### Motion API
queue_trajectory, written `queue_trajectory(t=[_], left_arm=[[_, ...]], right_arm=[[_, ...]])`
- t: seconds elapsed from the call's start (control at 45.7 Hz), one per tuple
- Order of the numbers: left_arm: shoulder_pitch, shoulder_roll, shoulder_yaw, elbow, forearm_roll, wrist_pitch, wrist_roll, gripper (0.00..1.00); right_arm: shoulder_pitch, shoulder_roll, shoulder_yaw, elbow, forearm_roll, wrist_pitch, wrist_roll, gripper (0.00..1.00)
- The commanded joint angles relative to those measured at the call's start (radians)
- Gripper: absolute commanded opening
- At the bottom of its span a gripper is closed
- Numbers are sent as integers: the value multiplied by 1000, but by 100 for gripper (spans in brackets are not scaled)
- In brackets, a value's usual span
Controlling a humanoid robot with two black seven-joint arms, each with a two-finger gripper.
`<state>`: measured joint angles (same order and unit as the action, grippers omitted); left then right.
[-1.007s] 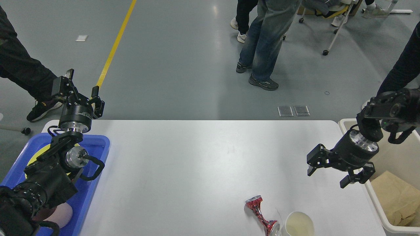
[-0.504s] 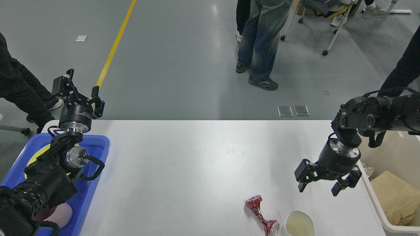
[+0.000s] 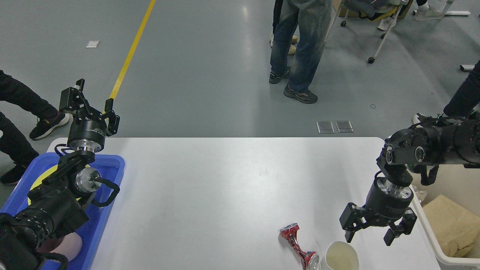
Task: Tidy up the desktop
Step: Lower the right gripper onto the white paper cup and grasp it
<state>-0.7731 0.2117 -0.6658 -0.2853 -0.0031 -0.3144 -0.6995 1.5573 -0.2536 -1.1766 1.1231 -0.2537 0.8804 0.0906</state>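
The white desktop [image 3: 225, 187] fills the middle of the head view. A crushed red can [image 3: 298, 243] lies near its front edge, right beside a pale cup [image 3: 342, 257] with a yellowish inside. My right gripper [image 3: 369, 237] hangs open, fingers pointing down, just above and slightly right of the cup, with nothing between its fingers. My left gripper [image 3: 91, 100] points up and away at the far left corner, open and empty, above the blue tray [image 3: 108, 195].
The blue tray holds a yellow plate [image 3: 43, 176] and a pinkish object [image 3: 69, 245], mostly hidden by my left arm. A beige bin [image 3: 446, 225] with brown paper [image 3: 450, 221] stands off the table's right edge. People stand on the floor beyond.
My right gripper has swung from beside the bin leftward and toward the front edge, turning fingers-down over the cup. The left arm has stayed still. The people behind have shifted.
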Motion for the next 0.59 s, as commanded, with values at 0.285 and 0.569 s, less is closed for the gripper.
queue_trajectory(t=[0.285,0.569], left_arm=[[14,0,-5,0,0,0,0,96],[14,0,-6,0,-1,0,0,96]], right_arm=[[-109,7,21,-42,-6,-17,-3,100],[-172,5,52,-94,-4,-67,-2,100]])
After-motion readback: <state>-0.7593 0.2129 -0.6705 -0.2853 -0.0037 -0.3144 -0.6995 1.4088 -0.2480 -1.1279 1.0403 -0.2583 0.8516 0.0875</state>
